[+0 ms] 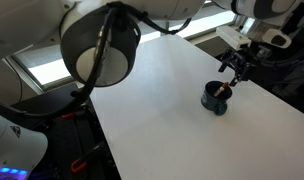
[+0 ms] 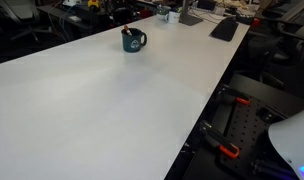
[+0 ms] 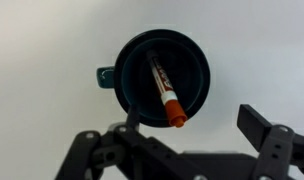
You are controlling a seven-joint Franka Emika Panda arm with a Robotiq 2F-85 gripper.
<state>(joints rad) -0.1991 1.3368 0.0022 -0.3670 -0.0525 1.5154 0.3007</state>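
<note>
Hand (image 3: 172, 132): fully spread in the wrist view. Its two dark fingers (image 3: 260, 122) stand far apart along the lower edge, with nothing between them and nothing touching them.
Hand from outside: in an exterior view the hand (image 1: 230, 72) hangs just above the mug and a little to one side, apart from its rim.
Mug (image 3: 132, 70): dark blue and upright on the counter. In the wrist view its round mouth lies straight ahead of the gap between the fingers. The small handle (image 3: 104, 76) points toward the left of that view.
Mug from outside: visible in both exterior views, below the hand in one (image 1: 214, 102) and near the counter's far end in another (image 2: 133, 42).
Marker (image 3: 162, 85): stands slanted inside the mug. Its orange cap (image 3: 175, 112) leans on the part of the rim nearest the hand, and the hand does not touch it.
Counter (image 2: 92, 110): a broad, white, flat top that carries the mug.
Arm (image 1: 100, 50): a white link with a dark round joint face fills the near foreground of an exterior view.
Room: a dark keyboard (image 2: 224, 28) lies on the far end of the counter. Dark office chairs (image 2: 17, 30) stand beyond it, and orange-handled clamps (image 2: 227, 152) sit below the counter's edge.
</note>
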